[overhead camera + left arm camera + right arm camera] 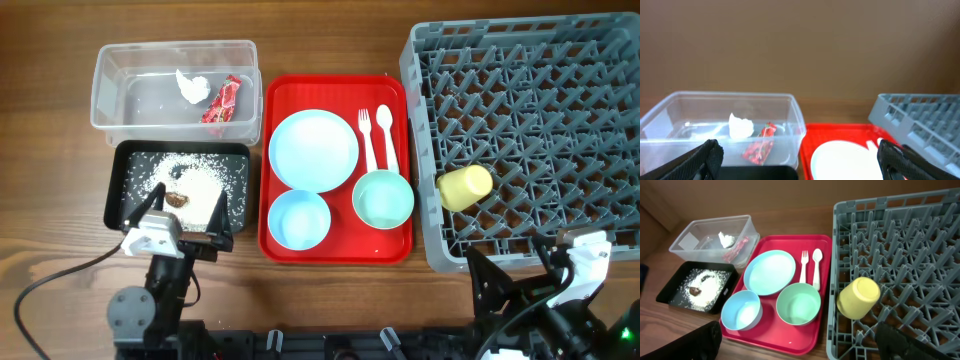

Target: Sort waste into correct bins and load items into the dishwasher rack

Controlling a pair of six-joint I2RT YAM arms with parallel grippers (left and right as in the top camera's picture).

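Note:
The clear tub [120,65] holds the white tissue [190,87] and the red wrapper [222,100]. The black tray [118,190] holds rice scraps [195,178]. The blue plate [313,150], small blue bowl [299,219], mint bowl [382,199], fork [367,135] and spoon [385,130] sit on the red serving tray [335,248]. The yellow cup [465,186] lies on its side in the grey rack [560,110]. My left gripper [185,228] is open and empty at the black tray's near edge. My right gripper [512,268] is open and empty at the rack's near left corner.
The rack fills the right side of the table, and its upright pegs stand around the cup [858,297]. The tub and black tray stand one behind the other at the left, close to the red tray. Bare wood lies along the near edge.

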